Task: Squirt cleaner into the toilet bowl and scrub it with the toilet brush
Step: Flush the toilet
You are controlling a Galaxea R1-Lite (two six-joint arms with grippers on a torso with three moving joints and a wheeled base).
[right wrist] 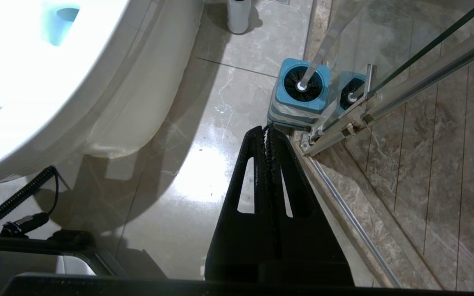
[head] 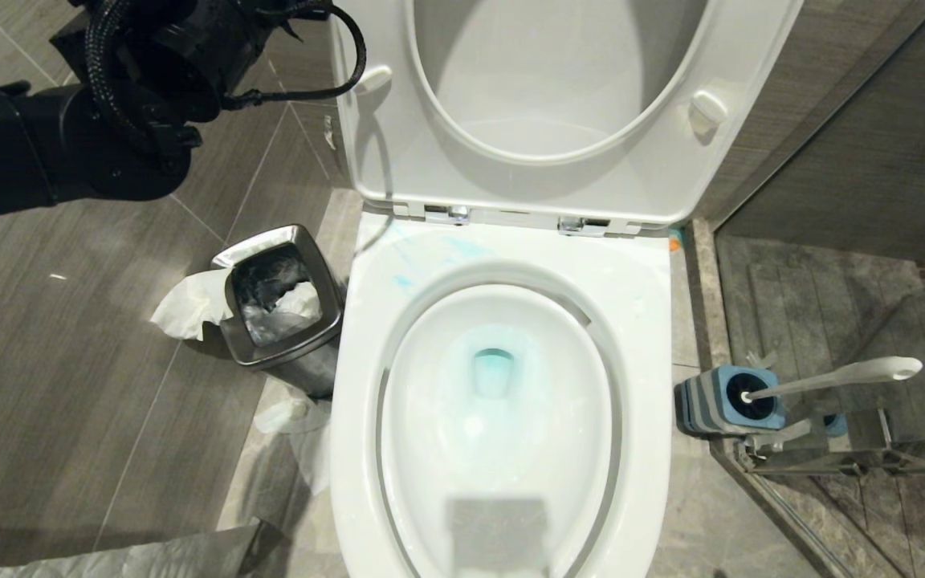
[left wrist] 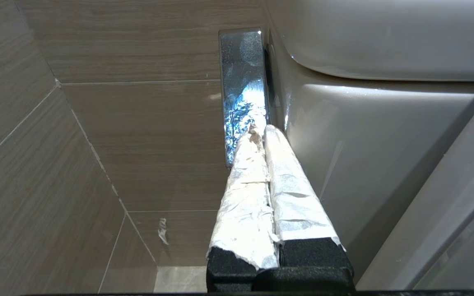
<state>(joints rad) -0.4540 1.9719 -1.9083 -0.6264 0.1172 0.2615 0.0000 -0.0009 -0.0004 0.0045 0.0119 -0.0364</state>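
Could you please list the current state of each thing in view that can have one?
Toilet lid and seat: raised.
Toilet bowl: open, water tinted blue by cleaner, blue smears on the back rim.
Toilet brush: standing in its holder, untouched.
Waste bin: open, lined, tissue hanging over its edge.
Left gripper: shut, empty, at a chrome plate on the toilet's side.
Right gripper: shut, empty, near the holder.

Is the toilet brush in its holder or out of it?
In. The toilet brush sits with its dark bristle head down in the blue holder beside the toilet bowl; its pale handle sticks out.
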